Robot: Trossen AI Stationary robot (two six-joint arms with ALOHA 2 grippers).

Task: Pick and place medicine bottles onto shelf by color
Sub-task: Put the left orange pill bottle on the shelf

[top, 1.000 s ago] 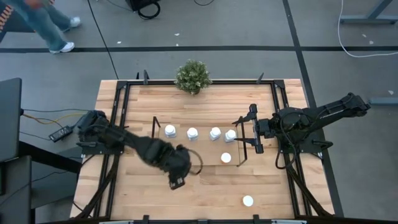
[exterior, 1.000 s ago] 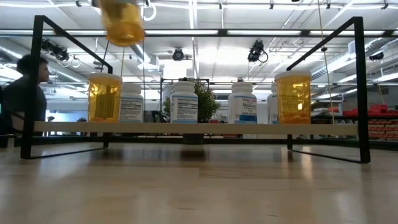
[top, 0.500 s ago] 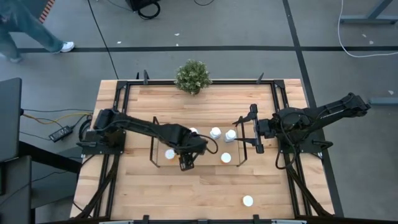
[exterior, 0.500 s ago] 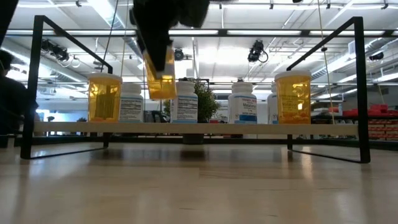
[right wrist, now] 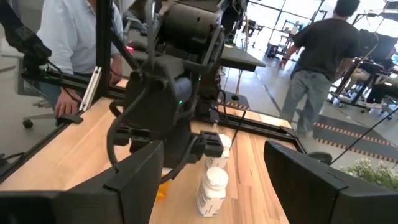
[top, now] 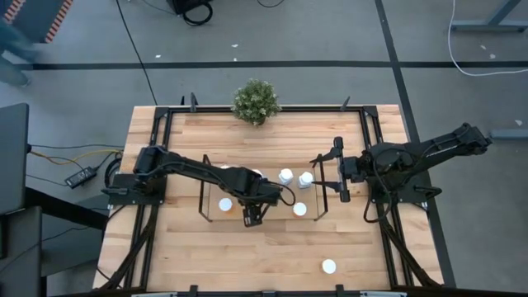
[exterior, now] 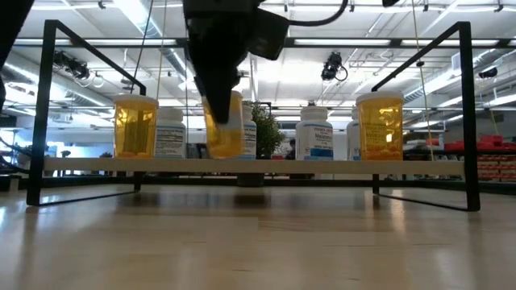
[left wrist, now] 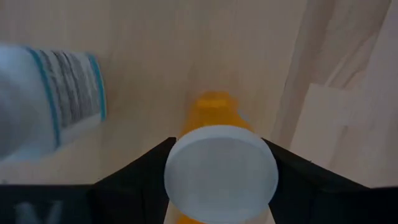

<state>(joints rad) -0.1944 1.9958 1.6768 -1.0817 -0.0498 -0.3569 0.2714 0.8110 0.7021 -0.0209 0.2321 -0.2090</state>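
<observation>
Placement was the step in hand: the left gripper (top: 252,213), clamped on a small orange-bodied medicine bottle with a white cap (exterior: 224,127), hung over the front half of the low black-rod shelf with its wooden deck (exterior: 266,164). In the low view the bottle's base looked level with the deck or just above it; whether it touched, I could not tell. In the left wrist view the two dark fingers (left wrist: 134,174) sat either side of the white cap (left wrist: 221,172), orange body pointing away below.

From above, the gripper sat at about 7 o'clock from the table's centre, with another white-capped bottle (top: 225,204) just beside it at 9 o'clock. Three more caps stood towards 3 o'clock on the shelf, and one lone white-capped bottle (top: 329,266) waited near the table's front edge, well apart, off at 5 o'clock.

The right gripper (top: 338,169) waited by the shelf's right end, jaws apart and holding nothing.

The next move, I judged, called for settling the bottle flat on the deck near the other orange one (exterior: 135,126), then parting the fingers without tipping it.

Against a second earlier, the left arm had swung in from the open table in front of the shelf, and the bottle had dropped from up by the top rail down to deck height.
</observation>
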